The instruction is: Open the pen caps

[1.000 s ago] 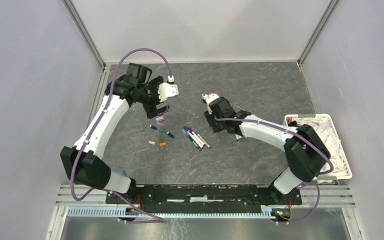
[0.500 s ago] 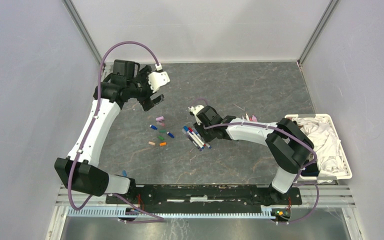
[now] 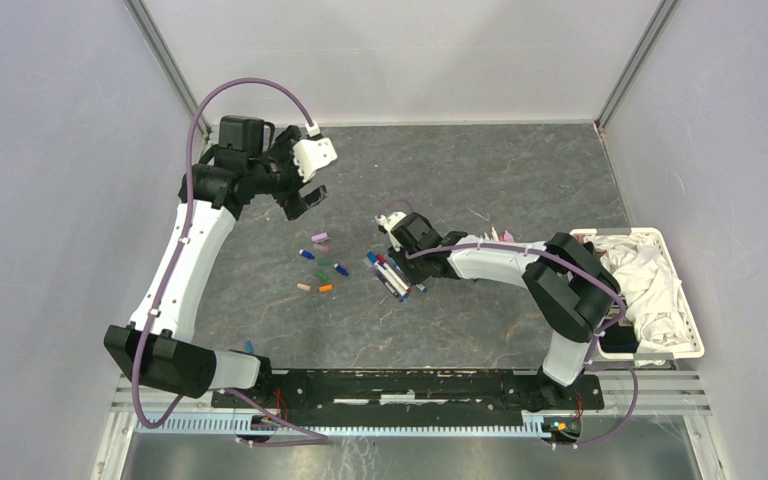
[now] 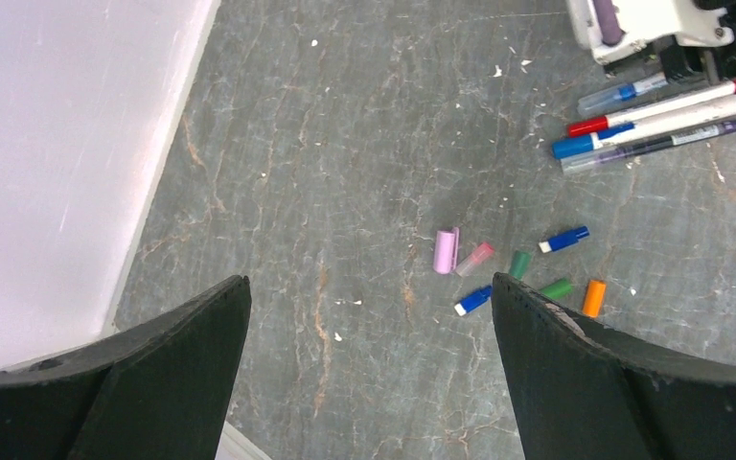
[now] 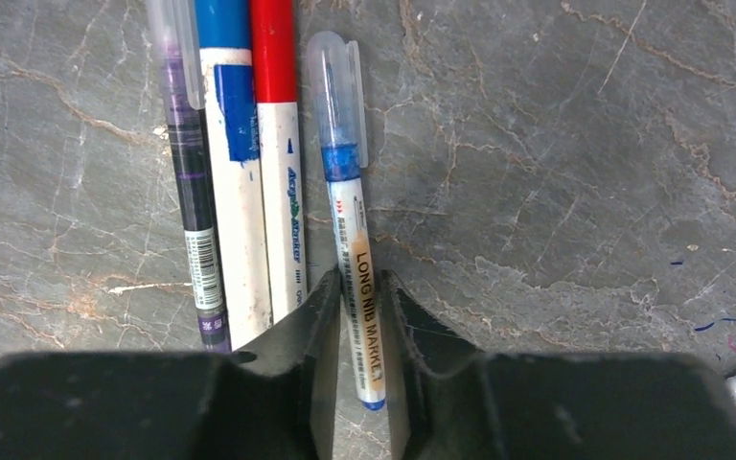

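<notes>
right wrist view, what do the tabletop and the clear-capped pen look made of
The grey veined tabletop looks like stone or a stone-print laminate: marble-like veins, matt with little glare; which one cannot be told. The thin white-barrelled pen with the clear cap looks like plastic: the cap is transparent and glossy, blue shows through it, and the barrel is smooth with printed lettering.

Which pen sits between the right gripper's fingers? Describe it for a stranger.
On the grey table lies a row of four pens, side by side. Take the end pen, the one inside the right gripper: only it reads LONG NIB MARKER, with a blue collar under its clear cap.
</notes>
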`<state>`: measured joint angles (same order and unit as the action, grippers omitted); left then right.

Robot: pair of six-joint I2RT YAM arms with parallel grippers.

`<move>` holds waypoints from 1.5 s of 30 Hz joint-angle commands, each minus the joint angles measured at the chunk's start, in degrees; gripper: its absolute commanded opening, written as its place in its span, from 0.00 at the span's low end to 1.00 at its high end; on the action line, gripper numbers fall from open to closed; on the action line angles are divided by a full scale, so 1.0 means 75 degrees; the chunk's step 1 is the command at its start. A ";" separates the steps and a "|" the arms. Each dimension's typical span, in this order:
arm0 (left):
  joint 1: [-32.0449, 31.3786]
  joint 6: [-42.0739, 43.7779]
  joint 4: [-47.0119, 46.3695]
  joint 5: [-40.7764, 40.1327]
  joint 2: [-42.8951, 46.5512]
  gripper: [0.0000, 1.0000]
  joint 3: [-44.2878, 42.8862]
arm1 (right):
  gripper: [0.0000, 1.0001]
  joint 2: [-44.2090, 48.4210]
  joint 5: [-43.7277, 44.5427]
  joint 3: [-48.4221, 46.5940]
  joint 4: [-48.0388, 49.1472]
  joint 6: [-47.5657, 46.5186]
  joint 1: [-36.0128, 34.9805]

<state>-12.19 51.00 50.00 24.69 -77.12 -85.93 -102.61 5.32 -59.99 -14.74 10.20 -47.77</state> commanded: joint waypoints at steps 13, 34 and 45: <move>-0.0692 0.2440 0.1545 0.2156 0.0428 1.00 0.1365 | 0.00 0.1401 -0.2748 -0.0151 0.0030 -0.0355 0.1214; -0.2371 0.3900 0.2184 0.1202 -0.0030 0.73 0.1738 | 0.00 0.0931 -0.7810 -0.1521 -0.0608 -0.0368 0.0832; -0.2650 0.3741 0.1695 0.0771 -0.0133 0.50 0.2070 | 0.00 0.0814 -0.8113 -0.1531 -0.0358 -0.0108 0.0811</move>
<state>-31.16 77.62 64.84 31.53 -77.41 -70.83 -96.47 -52.97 -69.52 -20.34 8.25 -41.54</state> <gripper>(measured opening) 0.548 0.025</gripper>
